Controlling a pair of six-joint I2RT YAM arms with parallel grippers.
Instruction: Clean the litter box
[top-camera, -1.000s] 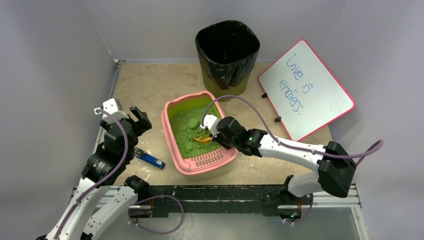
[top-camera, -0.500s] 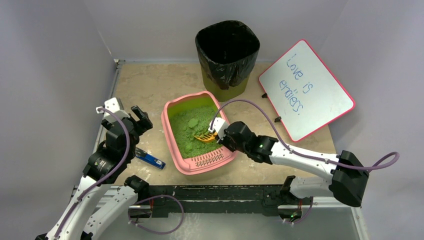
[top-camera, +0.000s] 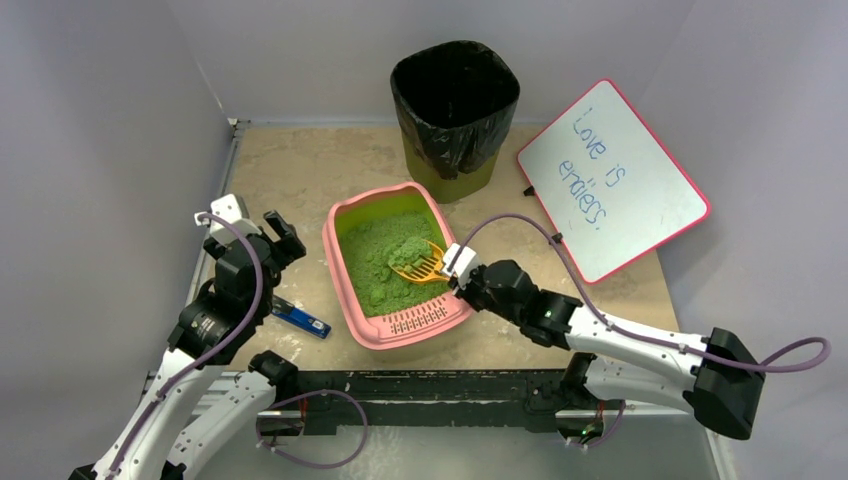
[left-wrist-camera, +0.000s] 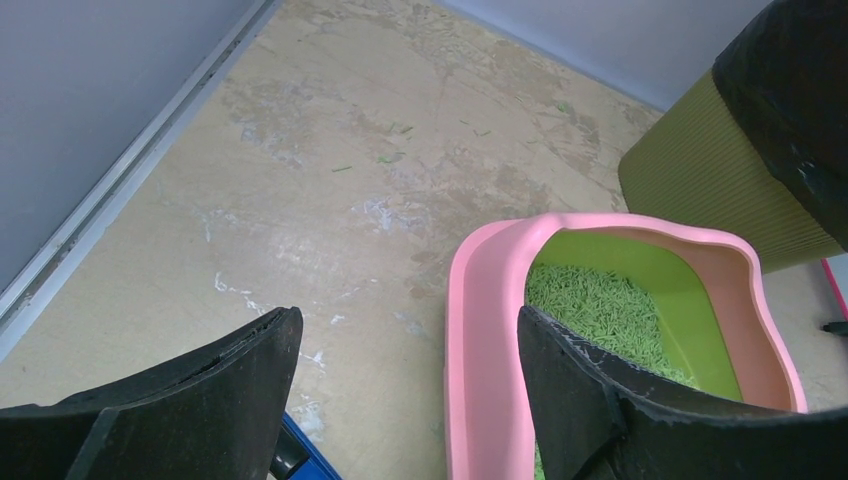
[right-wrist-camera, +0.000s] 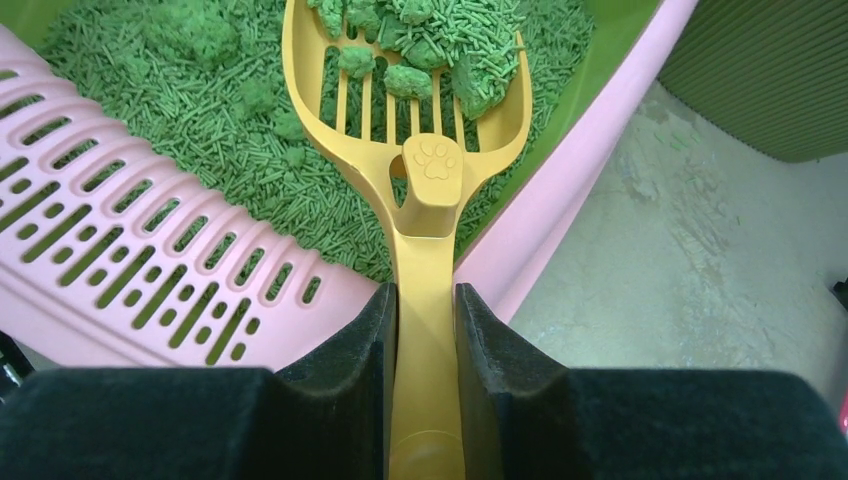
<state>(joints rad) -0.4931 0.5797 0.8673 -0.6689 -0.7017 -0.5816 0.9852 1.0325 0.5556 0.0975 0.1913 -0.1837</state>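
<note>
The right arm stretches low toward mid-table, the right gripper (top-camera: 455, 262) clamped on a yellow litter scoop (top-camera: 415, 262) holding clumps (right-wrist-camera: 420, 40) above the pink litter box (top-camera: 341, 280). The left gripper (top-camera: 255, 226) hovers beside the box, its 2 fingers (left-wrist-camera: 200, 400) spread wide. Stained tan tabletop (top-camera: 290, 170), grey walls (top-camera: 100, 120).

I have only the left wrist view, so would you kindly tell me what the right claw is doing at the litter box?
Observer: The right claw is shut on the handle of a yellow litter scoop.
Operator: Thank you. Is the scoop loaded?
Observer: Yes, green clumps and loose pellets sit on its slotted blade, over the pink litter box.
Operator: Is anything standing to the right of the olive bin?
Observer: A pink-framed whiteboard is propped there, handwritten "Love is endless."
</note>
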